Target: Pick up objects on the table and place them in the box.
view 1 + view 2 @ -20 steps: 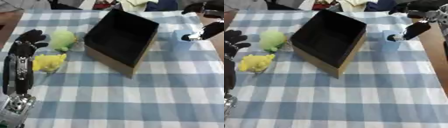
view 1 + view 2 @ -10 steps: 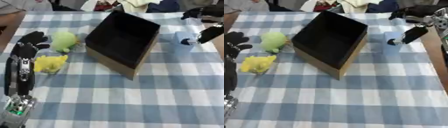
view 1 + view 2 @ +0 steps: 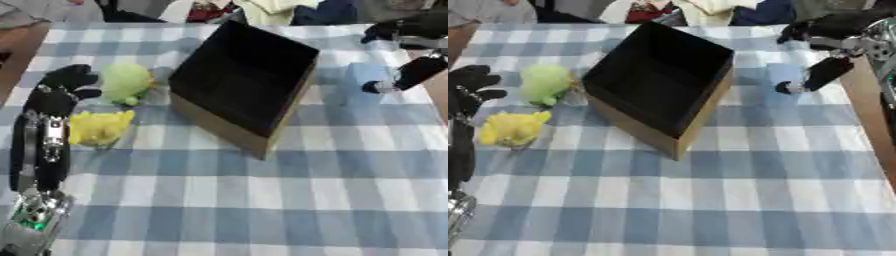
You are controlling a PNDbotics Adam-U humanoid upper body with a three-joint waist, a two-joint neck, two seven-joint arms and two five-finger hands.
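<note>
Left eye view: we see the box, dark inside with tan outer walls, standing open near the middle of the blue-and-white checked surface. To its left lie a green round object and, nearer us, a yellow soft object. Our left hand sits just beside both, fingers relaxed, gripping nothing. At the far right our right hand hangs with its fingers spread open over a pale blue object on the surface, not closed on it.
</note>
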